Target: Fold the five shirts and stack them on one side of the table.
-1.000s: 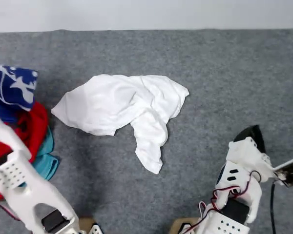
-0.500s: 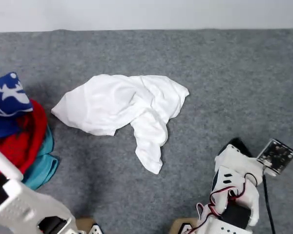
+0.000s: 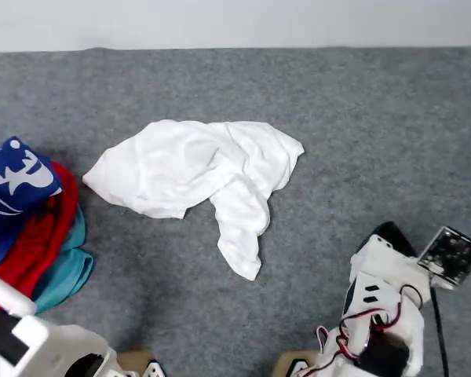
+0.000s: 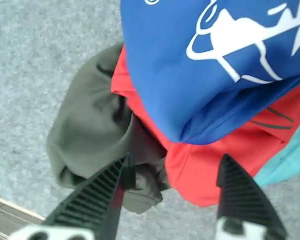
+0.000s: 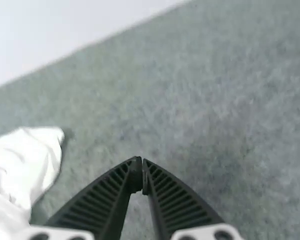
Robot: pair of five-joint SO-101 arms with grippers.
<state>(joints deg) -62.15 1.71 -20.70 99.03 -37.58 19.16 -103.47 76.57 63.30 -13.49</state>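
A crumpled white shirt (image 3: 204, 177) lies unfolded in the middle of the grey table, and its edge (image 5: 20, 160) appears in the right wrist view. At the left edge sits a loose pile: a blue printed shirt (image 3: 16, 184) (image 4: 215, 60) on top, a red shirt (image 3: 39, 236) (image 4: 210, 165) under it, a teal one (image 3: 67, 267) (image 4: 290, 160) at the bottom, and an olive shirt (image 4: 95, 130) beside them. My left gripper (image 4: 176, 165) hangs open above the pile, holding nothing. My right gripper (image 5: 140, 172) is shut and empty over bare table, apart from the white shirt.
The left arm's white body (image 3: 23, 345) stands at the near left corner and the right arm (image 3: 385, 306) at the near right. A pale wall (image 3: 235, 23) borders the far edge. Grey table (image 3: 377, 141) stretches to the right of the white shirt.
The left arm has drawn back toward the near left corner, and the blue shirt now rests lower on the pile. The right arm has pulled back toward the near edge.
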